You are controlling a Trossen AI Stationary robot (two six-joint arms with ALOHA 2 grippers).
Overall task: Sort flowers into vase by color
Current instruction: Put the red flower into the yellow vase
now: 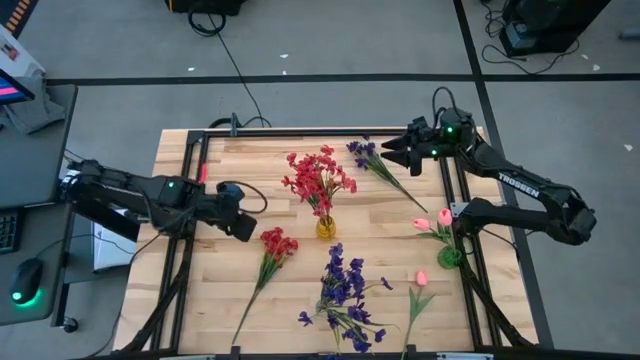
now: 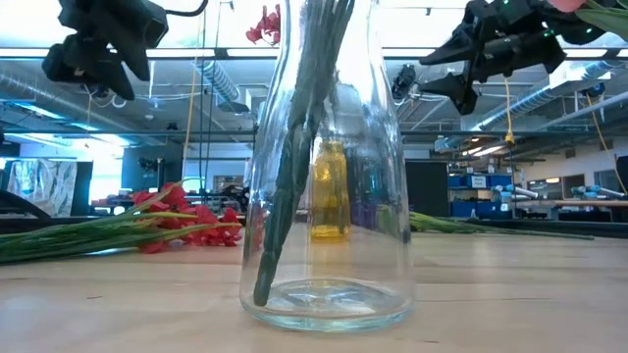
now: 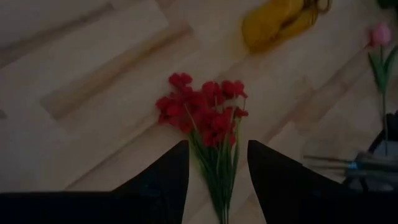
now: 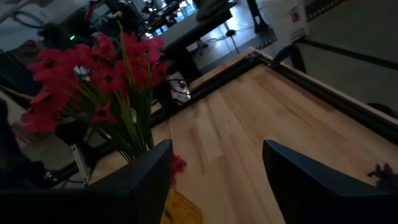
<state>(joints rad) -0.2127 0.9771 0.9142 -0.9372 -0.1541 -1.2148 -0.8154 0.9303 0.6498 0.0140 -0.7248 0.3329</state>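
The table (image 1: 200, 300) carries three vases. Nearest the front edge, a clear vase (image 2: 329, 196) holds the purple bunch (image 1: 342, 295); only its green stems show in the low view. A loose pink tulip (image 1: 421, 280) lies to the right of it, and a loose red sprig (image 1: 277, 245) to the left, bloom toward the centre and stem trailing to the front edge.

At the centre, a yellow vase (image 1: 326, 228) holds the red bunch (image 1: 318, 178). On the right, a green vase (image 1: 450, 257) holds pink tulips (image 1: 433, 224). At the back, a loose purple sprig (image 1: 372, 160) lies flat.

The left gripper (image 1: 240, 226) hangs over the table just left of the red sprig. Its wrist view shows the fingers (image 3: 168, 180) parted to either side of the sprig's stem just below the bloom, above it and gripping nothing. The right gripper (image 1: 392, 152) hangs near the back edge, just beside the purple sprig's bloom, its fingers (image 4: 298, 180) spread wide and empty.

Step in hand, by judgement: pickup of the red sprig by the left arm. The sort is partly done; three stems lie loose.

Next move calls for a descent to the right and toward the front edge until the fingers bracket the stem, closure on it, a lift, then insertion stem-first into the yellow vase. The thin stem lies flat on the wood, so the fingertips must reach the surface.
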